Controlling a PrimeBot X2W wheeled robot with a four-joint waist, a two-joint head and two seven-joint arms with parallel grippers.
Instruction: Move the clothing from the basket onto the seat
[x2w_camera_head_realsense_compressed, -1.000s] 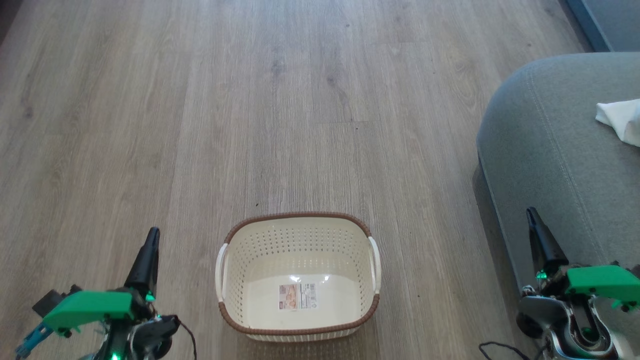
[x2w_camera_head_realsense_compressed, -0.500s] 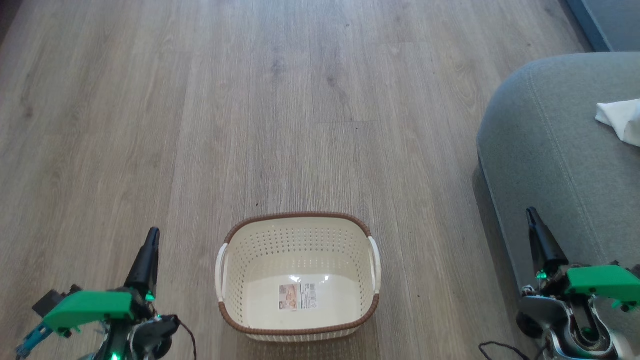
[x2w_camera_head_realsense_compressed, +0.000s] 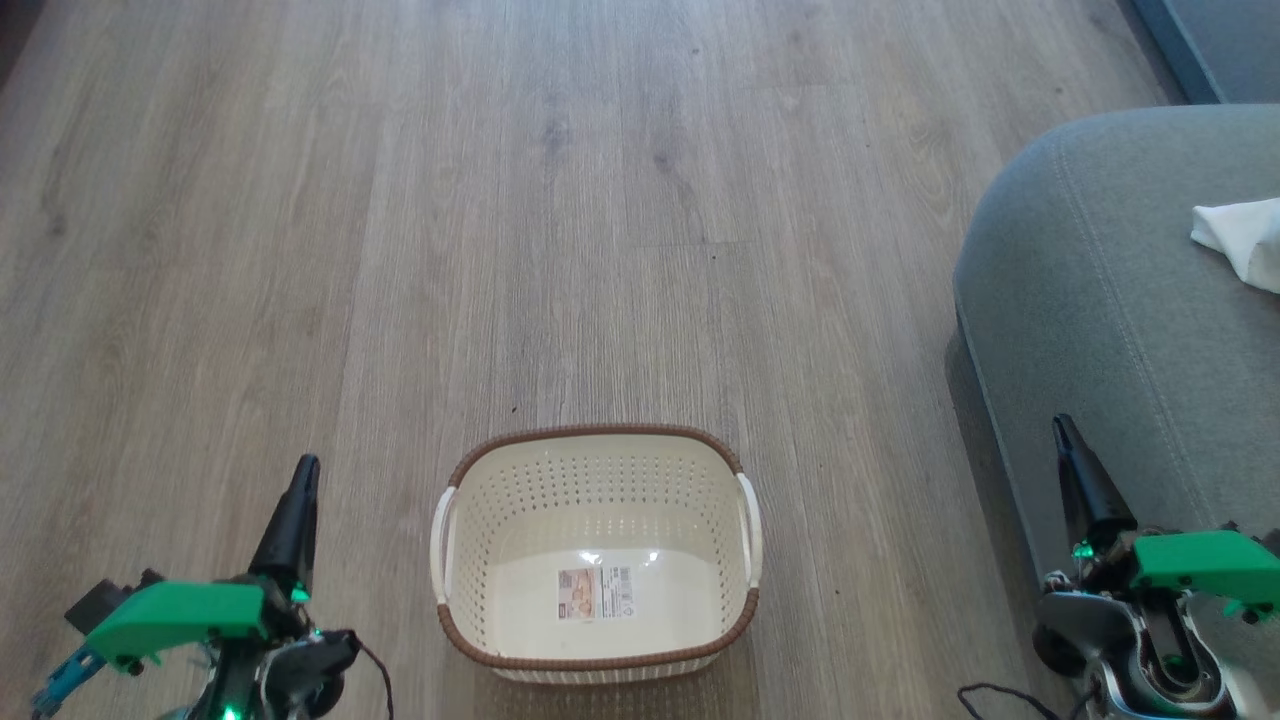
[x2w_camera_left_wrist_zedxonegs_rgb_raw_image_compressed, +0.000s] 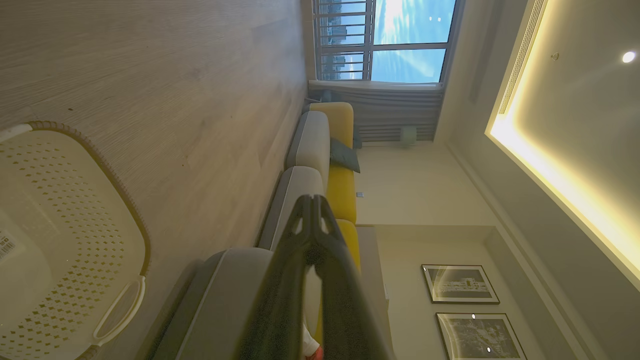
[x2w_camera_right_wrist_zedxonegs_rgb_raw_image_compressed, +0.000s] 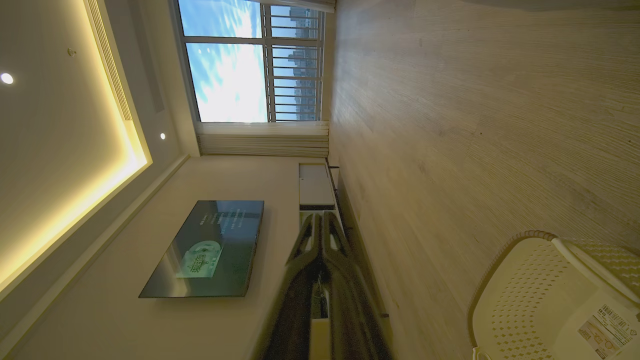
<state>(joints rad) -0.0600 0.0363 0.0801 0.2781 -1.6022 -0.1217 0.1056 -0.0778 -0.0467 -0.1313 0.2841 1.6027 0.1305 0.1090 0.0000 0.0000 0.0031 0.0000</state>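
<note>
Basket (x2w_camera_head_realsense_compressed: 600, 662) on wide wood floor (x2w_camera_head_realsense_compressed: 500, 250), between left gripper (x2w_camera_head_realsense_compressed: 307, 466) and right gripper (x2w_camera_head_realsense_compressed: 1060, 426), both clenched; seat (x2w_camera_head_realsense_compressed: 1100, 300) edge beside right.

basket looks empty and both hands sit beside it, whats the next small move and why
Probably turn the head right to check the seat: the basket holds just its label, the left hand and right hand are shut and empty, and white fabric lies on the seat at the picture's edge.

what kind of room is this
Probably a home living room: there is a sofa, a wall-mounted TV, framed pictures on the wall and a big window.
</note>
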